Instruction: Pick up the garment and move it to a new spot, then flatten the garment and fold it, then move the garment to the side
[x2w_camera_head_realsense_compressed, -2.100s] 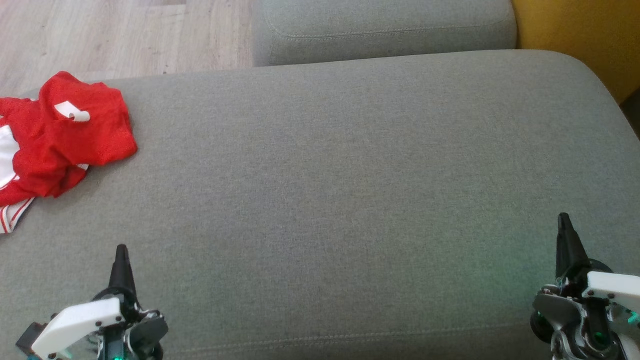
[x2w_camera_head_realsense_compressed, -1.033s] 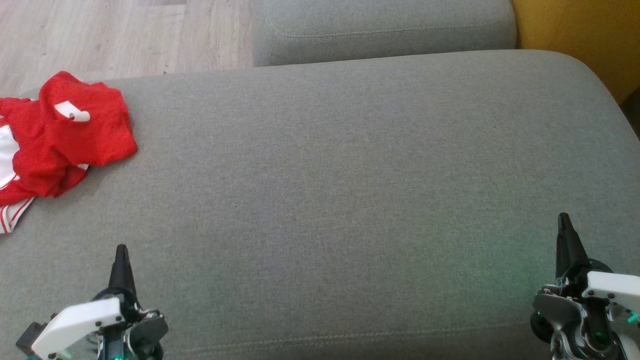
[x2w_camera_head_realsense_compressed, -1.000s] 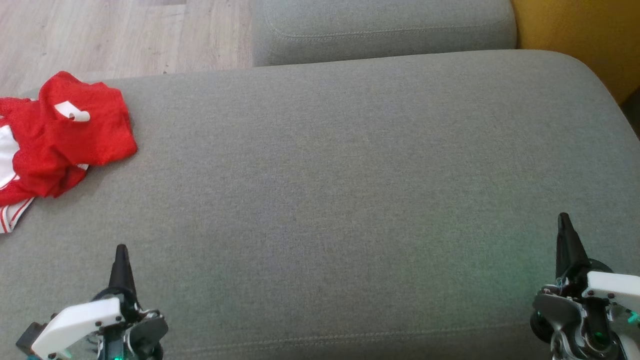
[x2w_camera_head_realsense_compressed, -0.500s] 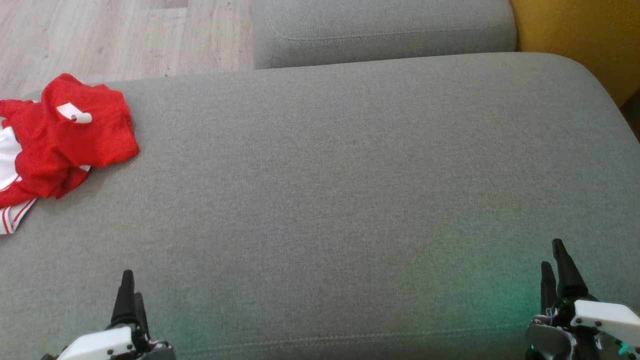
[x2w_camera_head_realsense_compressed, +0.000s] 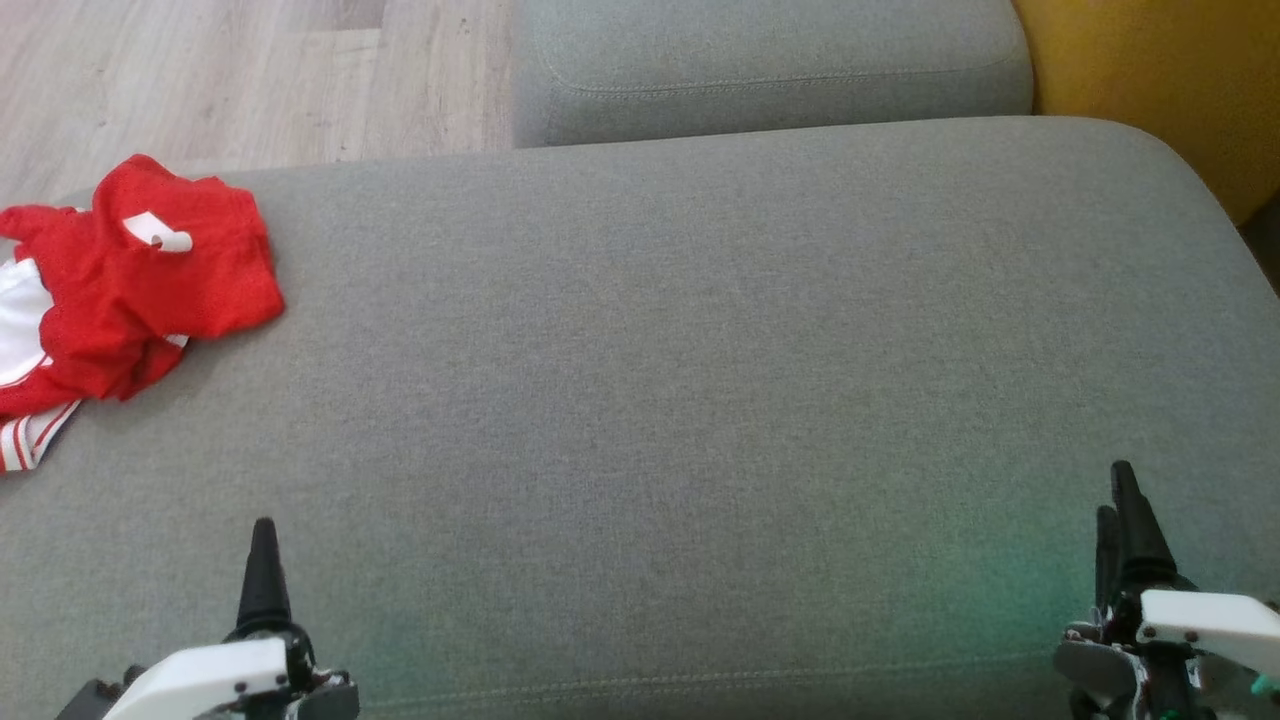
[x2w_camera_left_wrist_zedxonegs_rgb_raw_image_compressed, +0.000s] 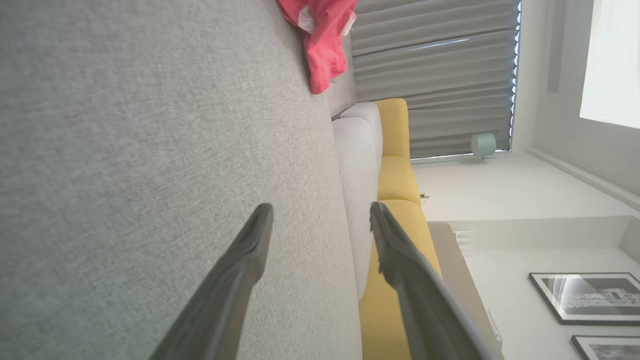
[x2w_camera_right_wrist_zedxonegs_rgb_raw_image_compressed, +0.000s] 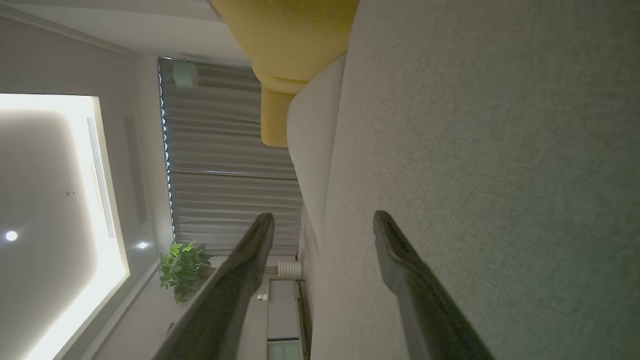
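The garment (x2w_camera_head_realsense_compressed: 130, 285) is a crumpled red piece with white trim, lying at the far left edge of the grey cushion (x2w_camera_head_realsense_compressed: 700, 350); the left wrist view shows it (x2w_camera_left_wrist_zedxonegs_rgb_raw_image_compressed: 322, 45) far ahead. My left gripper (x2w_camera_head_realsense_compressed: 264, 570) sits low at the lower left, well short of the garment. In its own view the left gripper (x2w_camera_left_wrist_zedxonegs_rgb_raw_image_compressed: 320, 212) stands open with nothing between the fingers. My right gripper (x2w_camera_head_realsense_compressed: 1118, 505) sits at the lower right, far from the garment. In the right wrist view the right gripper (x2w_camera_right_wrist_zedxonegs_rgb_raw_image_compressed: 324, 220) is open and empty too.
A second grey cushion (x2w_camera_head_realsense_compressed: 770, 60) lies behind the main one. Yellow upholstery (x2w_camera_head_realsense_compressed: 1160, 90) rises at the right. Wooden floor (x2w_camera_head_realsense_compressed: 240, 80) shows beyond the cushion at the upper left. A curtain (x2w_camera_left_wrist_zedxonegs_rgb_raw_image_compressed: 435, 75) and framed pictures (x2w_camera_left_wrist_zedxonegs_rgb_raw_image_compressed: 585, 297) line the room.
Both grippers have gone from shut to open. The head camera has tilted, shifting the whole picture slightly down, and both grippers now sit lower in the frame.
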